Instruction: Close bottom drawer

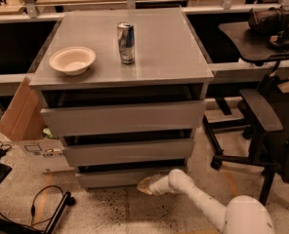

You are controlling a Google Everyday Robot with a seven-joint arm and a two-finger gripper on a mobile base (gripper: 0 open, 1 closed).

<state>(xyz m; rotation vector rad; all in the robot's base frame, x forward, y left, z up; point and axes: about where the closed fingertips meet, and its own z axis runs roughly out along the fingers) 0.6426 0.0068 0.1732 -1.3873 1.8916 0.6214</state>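
The grey cabinet has three drawers. The bottom drawer (113,177) is the slim lowest panel, near the floor, and its front stands only slightly forward of the cabinet. My gripper (144,185) is at the end of the white arm (198,196) that comes in from the lower right. It sits low against the right half of the bottom drawer's front. The mid-height drawer (127,151) and the tall top drawer (122,117) stand above it.
A white bowl (72,59) and a drink can (126,43) stand on the cabinet top (169,52). A cardboard box (25,116) leans at the left. A black office chair (261,126) stands at the right. Cables (42,204) lie on the floor at the lower left.
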